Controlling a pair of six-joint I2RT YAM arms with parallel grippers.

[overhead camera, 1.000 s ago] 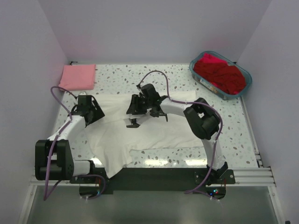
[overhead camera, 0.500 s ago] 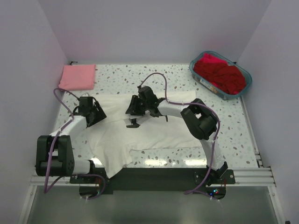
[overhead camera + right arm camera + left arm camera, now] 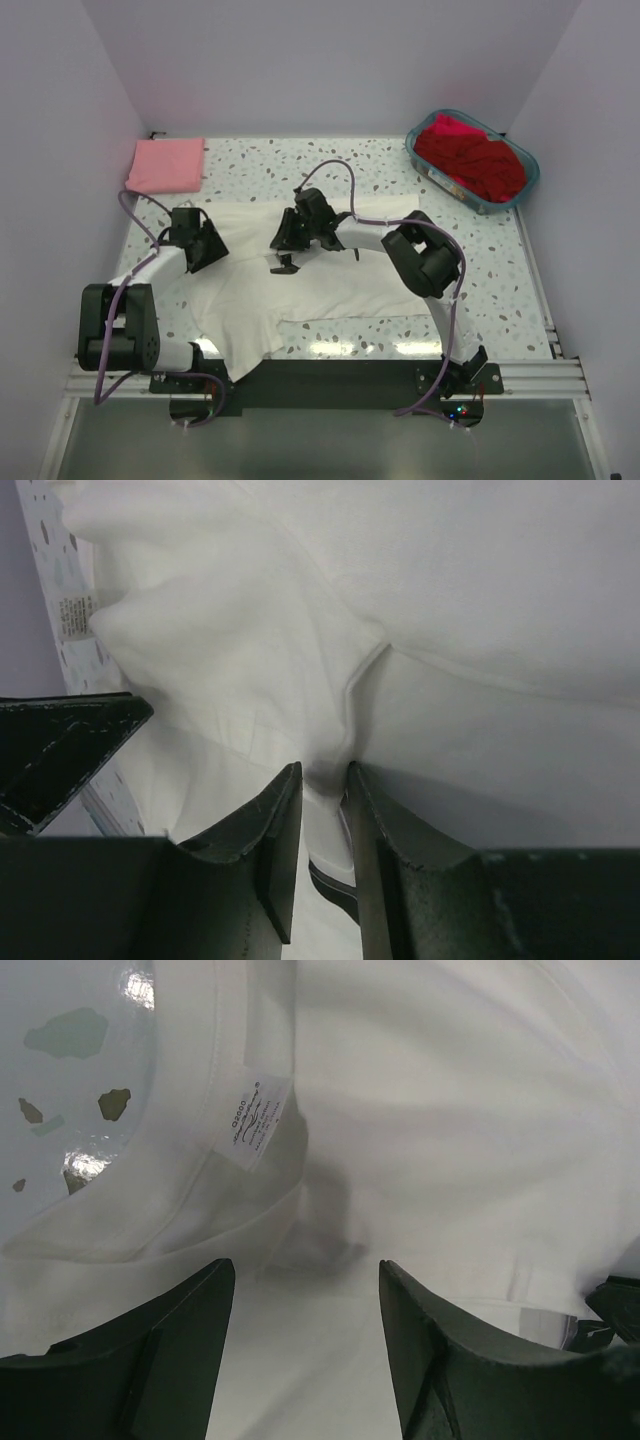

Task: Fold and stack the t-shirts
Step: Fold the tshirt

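White shirt (image 3: 330, 290) lies spread on the table (image 3: 400, 170), with one sleeve hanging over the front edge. A pull toward the arms could drag it off.

Left end effector (image 3: 305, 1280) is spread and hovers over the collar by the label, holding nothing. If it bites one layer only, the neck folds crooked.

Right end effector (image 3: 322, 775) is pinching a thin ridge of the same shirt. A shallow bite like that may slip on lift.

Far side: folded pink shirt (image 3: 167, 165) in the left corner, red shirts (image 3: 470, 160) heaped in the basket (image 3: 527, 180), not yet folded.
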